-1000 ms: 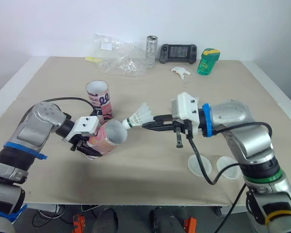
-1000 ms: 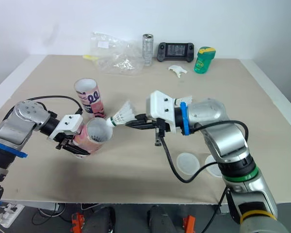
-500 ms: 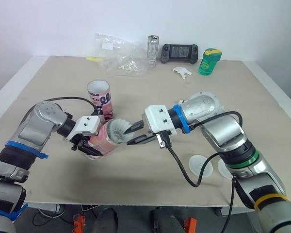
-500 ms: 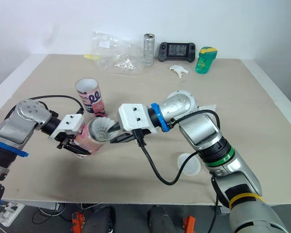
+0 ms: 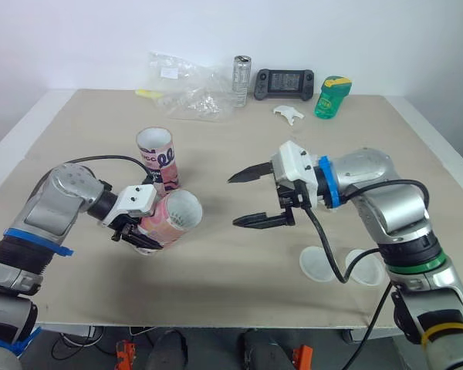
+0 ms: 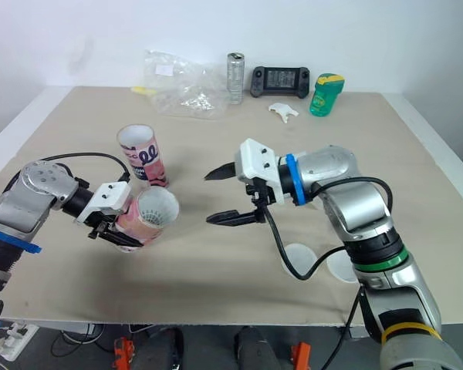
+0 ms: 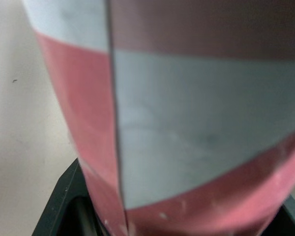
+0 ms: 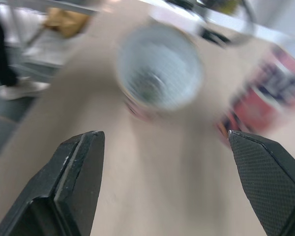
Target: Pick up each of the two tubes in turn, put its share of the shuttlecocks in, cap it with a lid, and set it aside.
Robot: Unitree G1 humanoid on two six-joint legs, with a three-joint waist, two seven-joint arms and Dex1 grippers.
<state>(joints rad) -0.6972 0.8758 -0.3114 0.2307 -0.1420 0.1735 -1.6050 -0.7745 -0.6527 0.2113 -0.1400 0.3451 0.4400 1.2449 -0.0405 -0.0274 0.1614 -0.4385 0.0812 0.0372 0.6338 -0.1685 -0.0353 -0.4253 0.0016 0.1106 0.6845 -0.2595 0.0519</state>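
**Evidently angled for loading**

Low at the left of the frame, the left gripper (image 5: 131, 223) is clamped around a pink-and-white tube (image 5: 172, 219), tipping it so its open mouth points right. Just behind it, the second tube (image 5: 158, 158) stands upright on the table (image 5: 216, 277). Centre right, the right gripper (image 5: 234, 202) hangs with fingers spread wide, holding nothing, level with that mouth. Two lids (image 5: 318, 264) lie at lower right, handy for capping.

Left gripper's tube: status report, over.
Left gripper shut on tilted tube. Right gripper open, empty, short of its mouth. Nothing between them.
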